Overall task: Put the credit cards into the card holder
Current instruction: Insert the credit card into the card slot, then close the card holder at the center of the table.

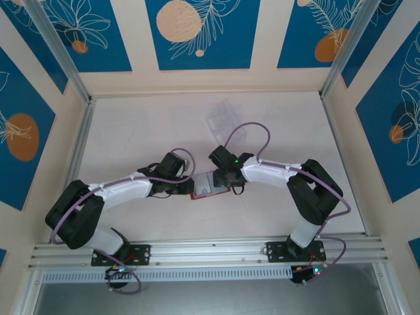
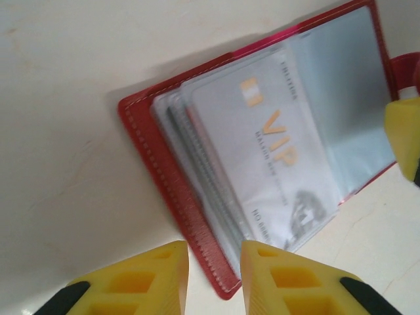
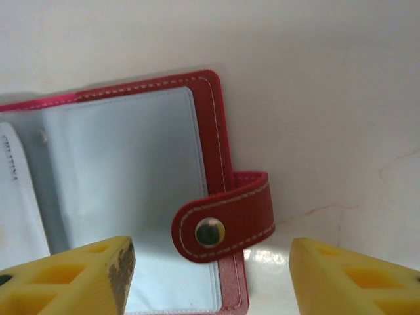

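The red card holder (image 2: 164, 190) lies open on the table, its grey-clear sleeves facing up. A credit card (image 2: 275, 151) marked VIP sits inside the top sleeve, and darker card edges (image 2: 190, 157) show in the sleeves beneath. My left gripper (image 2: 215, 252) stands slightly open, with the holder's near corner between its yellow fingers. The holder's other half (image 3: 131, 170) is an empty sleeve with the snap tab (image 3: 226, 223) folded over its edge. My right gripper (image 3: 210, 262) is wide open on either side of that tab. From above, both grippers (image 1: 184, 184) (image 1: 222, 178) meet at the holder (image 1: 207, 187).
A clear plastic tray (image 1: 226, 118) stands farther back, near the table's middle. Aluminium rails (image 1: 79, 151) run along the left and right sides, and a rail (image 1: 210, 249) crosses the near edge. Pale tabletop (image 1: 131, 138) surrounds the holder.
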Robot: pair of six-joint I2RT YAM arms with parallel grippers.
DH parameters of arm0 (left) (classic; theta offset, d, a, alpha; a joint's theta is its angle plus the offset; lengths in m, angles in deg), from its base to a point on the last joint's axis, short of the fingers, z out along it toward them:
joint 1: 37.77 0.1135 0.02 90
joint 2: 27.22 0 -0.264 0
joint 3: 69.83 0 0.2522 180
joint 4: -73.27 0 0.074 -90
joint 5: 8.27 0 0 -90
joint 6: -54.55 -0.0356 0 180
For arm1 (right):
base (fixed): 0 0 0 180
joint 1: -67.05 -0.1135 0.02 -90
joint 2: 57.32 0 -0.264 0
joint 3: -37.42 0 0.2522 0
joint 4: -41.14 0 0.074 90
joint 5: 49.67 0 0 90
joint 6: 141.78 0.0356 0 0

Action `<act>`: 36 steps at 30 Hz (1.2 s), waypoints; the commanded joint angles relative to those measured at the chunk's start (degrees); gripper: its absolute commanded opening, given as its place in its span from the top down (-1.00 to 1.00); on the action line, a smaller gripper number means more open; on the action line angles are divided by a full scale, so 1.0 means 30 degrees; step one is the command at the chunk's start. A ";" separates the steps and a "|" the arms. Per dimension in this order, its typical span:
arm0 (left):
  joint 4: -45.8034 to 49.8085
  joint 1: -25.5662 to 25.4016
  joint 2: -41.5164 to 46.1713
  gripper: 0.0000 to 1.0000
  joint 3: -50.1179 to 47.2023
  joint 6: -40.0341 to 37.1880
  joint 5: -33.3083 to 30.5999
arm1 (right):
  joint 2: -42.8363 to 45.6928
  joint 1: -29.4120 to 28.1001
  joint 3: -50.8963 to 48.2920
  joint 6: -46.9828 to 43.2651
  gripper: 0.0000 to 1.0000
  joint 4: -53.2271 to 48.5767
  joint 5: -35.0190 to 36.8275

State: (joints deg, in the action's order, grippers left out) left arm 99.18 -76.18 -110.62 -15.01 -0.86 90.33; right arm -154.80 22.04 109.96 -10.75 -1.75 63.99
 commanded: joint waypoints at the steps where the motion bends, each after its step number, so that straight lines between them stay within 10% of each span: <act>1: 0.0701 0.0295 0.0296 0.51 -0.0582 0.0081 0.0295 | -0.0366 -0.0171 0.0686 -0.0202 -0.21 -0.0522 0.1268; 21: 0.0021 -0.0208 -0.2606 0.58 -0.0600 -0.0842 0.0756 | 0.0478 0.0014 0.0806 -0.0964 0.98 -0.1786 0.2428; 36: -0.1971 -0.2107 -0.5988 0.60 0.2055 0.0321 0.1695 | 0.4470 0.1294 -0.0376 -0.1667 1.00 -0.0388 -0.1884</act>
State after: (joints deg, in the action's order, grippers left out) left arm 108.18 -78.41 -120.78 -8.89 -1.29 87.66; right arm -142.95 25.80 109.53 -14.79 -4.70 63.86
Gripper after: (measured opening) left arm 0.203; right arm 0.074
